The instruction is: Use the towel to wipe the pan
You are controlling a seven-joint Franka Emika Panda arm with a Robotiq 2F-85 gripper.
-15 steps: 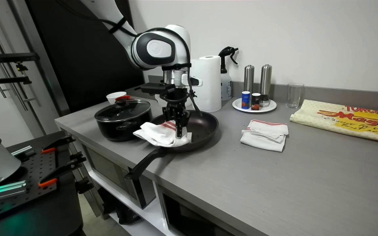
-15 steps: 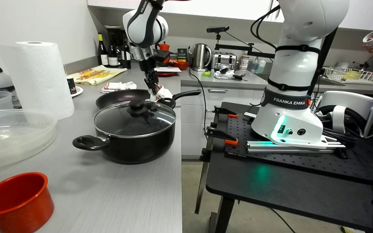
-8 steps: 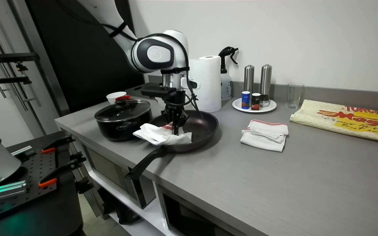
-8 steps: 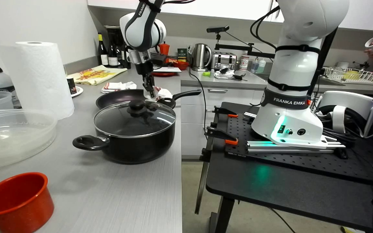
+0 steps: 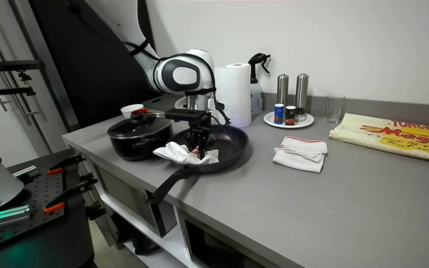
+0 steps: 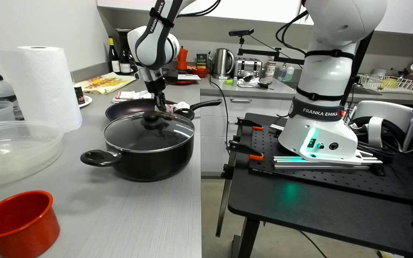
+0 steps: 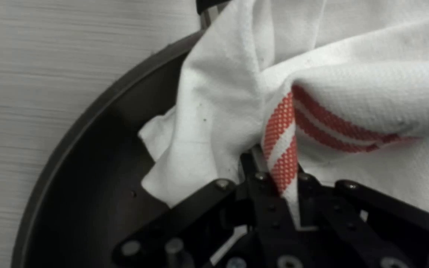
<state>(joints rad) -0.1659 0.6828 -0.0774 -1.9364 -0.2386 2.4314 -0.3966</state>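
The pan point(image 5: 233, 150) rests on the counter with its long black handle point(image 5: 166, 186) reaching past the front edge. Bunched over the handle side of its rim lies the white towel point(image 5: 175, 152), partly inside the pan. In the wrist view, red stripes cross the towel point(image 7: 229, 100), and one striped fold runs down between the fingers. My gripper point(image 7: 276, 165) is shut on that fold, its fingertips sunk in the cloth. Pointing down into the pan, the gripper point(image 5: 200, 154) hides part of the towel. A lidded pot covers some of the pan point(image 6: 131, 106) in an exterior view.
The black lidded pot point(image 5: 140, 136) stands close beside the pan. Behind are a paper towel roll point(image 5: 237, 95) and a spray bottle point(image 5: 256, 95). A folded white cloth point(image 5: 300, 154) and a plate with shakers point(image 5: 295, 125) sit farther along the counter.
My gripper has come down into the towel and its jaws have closed on a fold. The pan's handle has shifted slightly, and the towel bunches up around the fingers.
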